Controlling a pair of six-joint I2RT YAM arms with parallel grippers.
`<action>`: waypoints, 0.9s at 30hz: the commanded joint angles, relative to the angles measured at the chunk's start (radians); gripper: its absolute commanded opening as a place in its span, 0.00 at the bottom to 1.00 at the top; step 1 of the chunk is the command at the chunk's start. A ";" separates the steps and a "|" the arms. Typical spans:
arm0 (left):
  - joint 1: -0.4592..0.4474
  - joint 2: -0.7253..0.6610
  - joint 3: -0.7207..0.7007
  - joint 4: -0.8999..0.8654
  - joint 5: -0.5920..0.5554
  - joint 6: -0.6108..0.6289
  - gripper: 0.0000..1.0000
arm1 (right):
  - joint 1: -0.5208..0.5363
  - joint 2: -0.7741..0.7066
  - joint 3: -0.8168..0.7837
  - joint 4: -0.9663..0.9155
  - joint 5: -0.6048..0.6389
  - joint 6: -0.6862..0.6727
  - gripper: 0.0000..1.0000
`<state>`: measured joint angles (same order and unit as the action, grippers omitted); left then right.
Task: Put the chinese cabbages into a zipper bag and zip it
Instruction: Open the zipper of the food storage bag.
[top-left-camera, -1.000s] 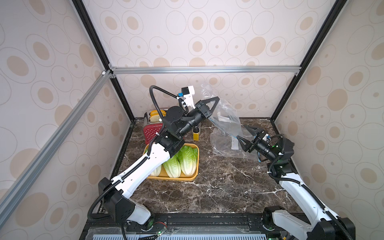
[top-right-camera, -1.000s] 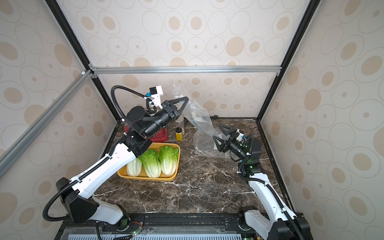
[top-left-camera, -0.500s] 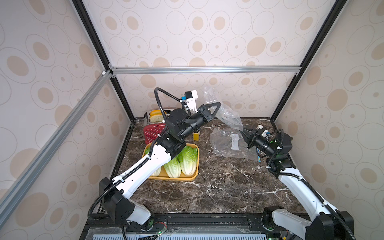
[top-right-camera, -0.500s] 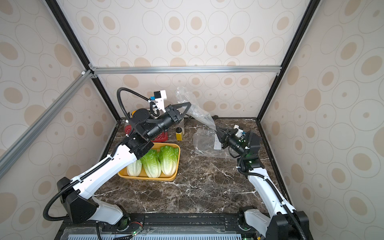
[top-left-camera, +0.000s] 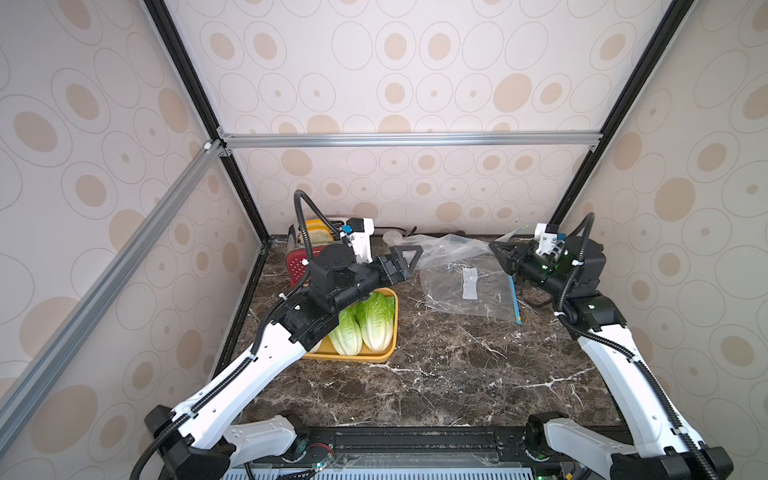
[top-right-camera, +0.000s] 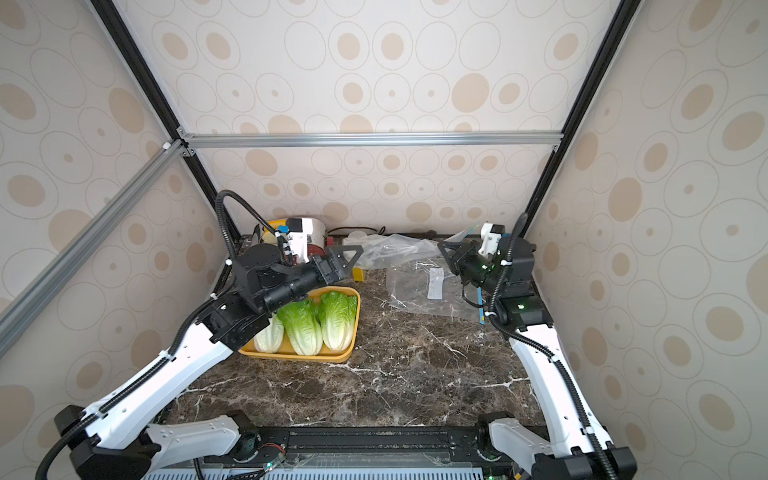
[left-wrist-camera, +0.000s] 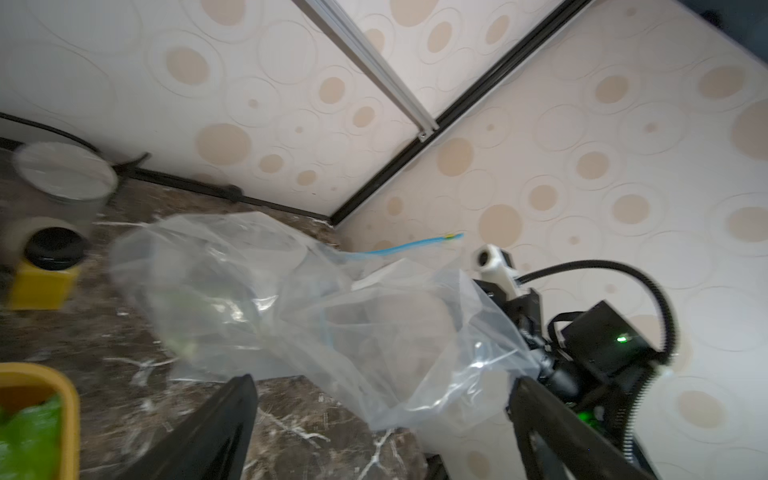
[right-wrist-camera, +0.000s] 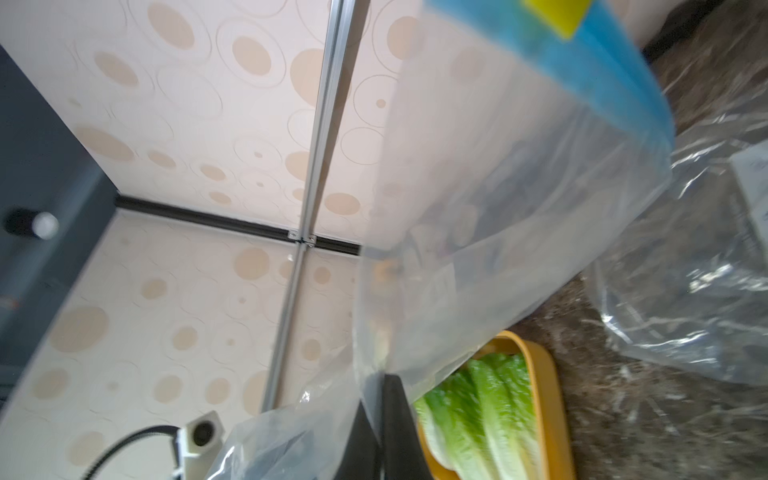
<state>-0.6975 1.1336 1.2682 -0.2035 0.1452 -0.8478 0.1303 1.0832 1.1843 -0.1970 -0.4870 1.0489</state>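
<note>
Three chinese cabbages (top-right-camera: 303, 328) (top-left-camera: 376, 320) (right-wrist-camera: 486, 415) lie side by side in a yellow tray (top-right-camera: 349, 353), partly under my left arm. A clear zipper bag (top-left-camera: 451, 245) (top-right-camera: 395, 249) (left-wrist-camera: 257, 291) (right-wrist-camera: 498, 199) sags over the back of the table, its blue zip strip (right-wrist-camera: 602, 83) with a yellow slider raised at the right. My right gripper (top-left-camera: 496, 248) (top-right-camera: 444, 248) (right-wrist-camera: 384, 424) is shut on this bag's film near the zip end. My left gripper (top-left-camera: 409, 259) (top-right-camera: 347, 255) (left-wrist-camera: 382, 415) stands open at the bag's left end, holding nothing.
A second clear bag (top-left-camera: 473, 291) (right-wrist-camera: 685, 291) with a white label lies flat on the marble below the held one. A red toaster (top-left-camera: 301, 257) stands at the back left. A yellow bottle (top-right-camera: 358, 274) (left-wrist-camera: 41, 282) and a clear cup (left-wrist-camera: 62, 178) stand behind the tray.
My left gripper has opened, let go of the bag and come down. My right gripper has shut on the bag's zip end. The bag has sagged from high up towards the table.
</note>
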 joint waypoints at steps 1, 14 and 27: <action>0.010 -0.038 0.045 -0.267 -0.120 0.201 0.99 | 0.011 0.019 0.108 -0.270 0.032 -0.432 0.00; 0.119 0.130 0.069 0.060 0.139 0.614 0.99 | 0.057 0.136 0.302 -0.607 -0.223 -1.167 0.00; 0.206 0.365 0.332 0.003 0.725 1.041 0.99 | 0.106 0.126 0.335 -0.783 -0.368 -1.438 0.00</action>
<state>-0.5060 1.4712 1.5021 -0.1421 0.6685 0.0479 0.2302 1.2327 1.5173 -0.9279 -0.7975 -0.2916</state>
